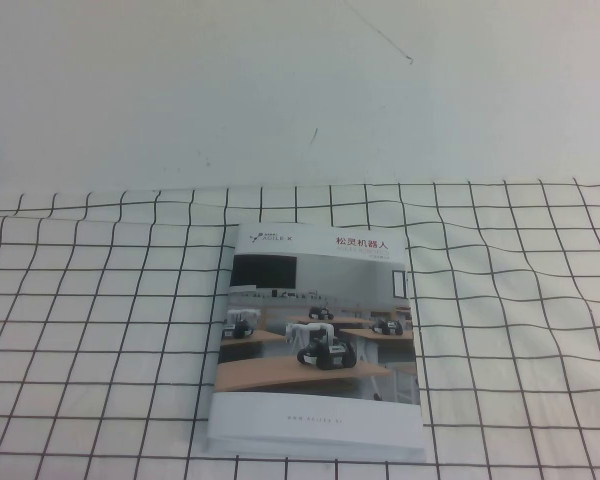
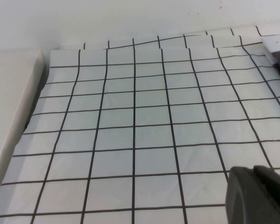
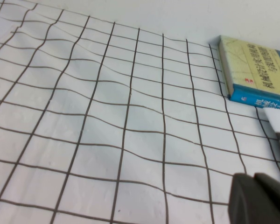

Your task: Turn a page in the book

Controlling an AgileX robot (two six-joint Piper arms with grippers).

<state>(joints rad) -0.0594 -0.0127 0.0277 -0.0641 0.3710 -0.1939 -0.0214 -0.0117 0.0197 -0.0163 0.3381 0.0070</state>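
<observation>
Near the table's [image 1: 540, 300] front edge the thin white softcover book [image 1: 318, 345] lies closed, its glossy cover page [image 1: 320, 330] unturned; the right claw [image 3: 259, 198] hangs shut and empty toward the right edge, the left claw [image 2: 256, 196], openness unclear, toward the left.

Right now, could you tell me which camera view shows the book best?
The high view: the book lies closed and whole on the checked cloth, cover photo up. The left wrist view catches only a corner beyond the left gripper; the right wrist view, in its top left corner, likewise shows only a sliver.

Left gripper [image 2: 259, 196]: dark grey matte plastic, rounded edges. Right gripper [image 3: 261, 198]: same dark grey, seam down middle.
</observation>
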